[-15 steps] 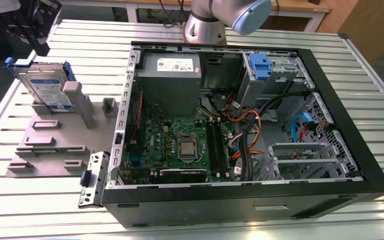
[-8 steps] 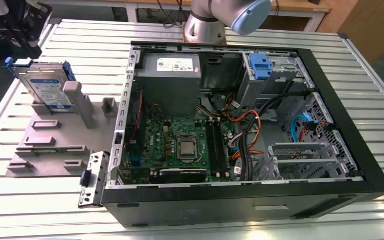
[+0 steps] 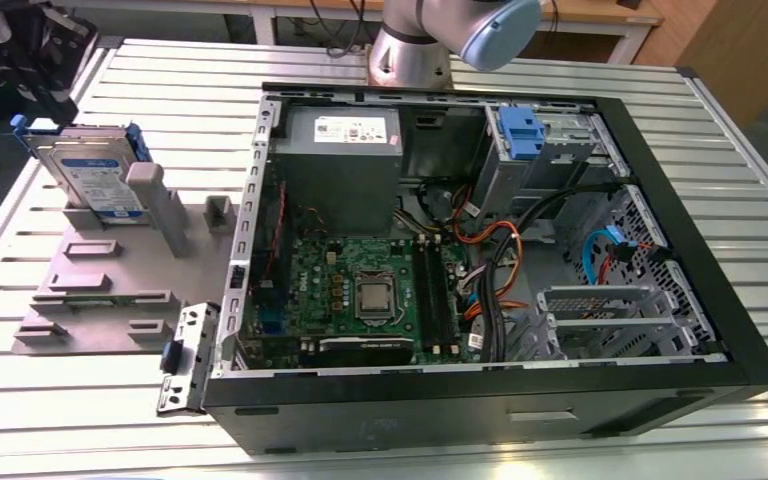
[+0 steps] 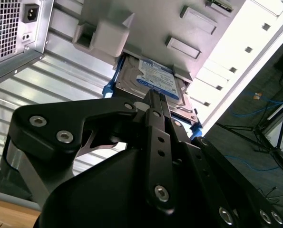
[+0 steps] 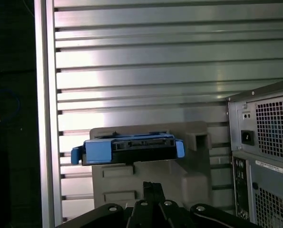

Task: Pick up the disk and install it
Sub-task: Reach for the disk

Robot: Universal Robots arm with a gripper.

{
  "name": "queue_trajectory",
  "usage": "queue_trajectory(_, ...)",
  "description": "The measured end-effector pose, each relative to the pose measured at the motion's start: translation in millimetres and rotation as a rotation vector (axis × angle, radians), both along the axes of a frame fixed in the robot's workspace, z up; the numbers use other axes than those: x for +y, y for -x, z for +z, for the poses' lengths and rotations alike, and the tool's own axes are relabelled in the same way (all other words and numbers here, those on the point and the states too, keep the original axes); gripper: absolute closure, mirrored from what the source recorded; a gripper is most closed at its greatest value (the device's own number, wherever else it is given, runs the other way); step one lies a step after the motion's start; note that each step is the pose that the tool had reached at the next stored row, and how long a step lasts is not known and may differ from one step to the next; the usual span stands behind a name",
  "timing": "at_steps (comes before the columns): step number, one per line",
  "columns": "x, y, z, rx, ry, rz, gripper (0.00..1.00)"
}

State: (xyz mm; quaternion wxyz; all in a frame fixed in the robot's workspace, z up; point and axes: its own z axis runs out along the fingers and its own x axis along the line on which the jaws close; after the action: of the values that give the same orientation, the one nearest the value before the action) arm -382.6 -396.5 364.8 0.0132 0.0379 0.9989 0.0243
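While the hand hangs near it, closed together and empty, the disk stands on edge in the grey stand on the worktop, white-and-blue label showing.

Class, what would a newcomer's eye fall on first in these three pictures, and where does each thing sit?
The open computer case with its green motherboard takes up the middle of the slatted table in the exterior view. At that view's left the disk stands on edge in a grey stand. In the first wrist view the black gripper, shut, points at the disk without touching it.
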Motion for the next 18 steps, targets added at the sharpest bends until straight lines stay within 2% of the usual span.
queue_trajectory(4, 3.6, 2.0, -4.5, -0.0002, -0.0001, 0.000, 0.89)
queue_trajectory(16, 19.8, 9.3, -16.3, -0.0003, -0.0002, 0.000, 0.89)
queue_trajectory(18, 21.5, 10.5, -17.6, -0.0001, -0.0001, 0.000, 0.89)
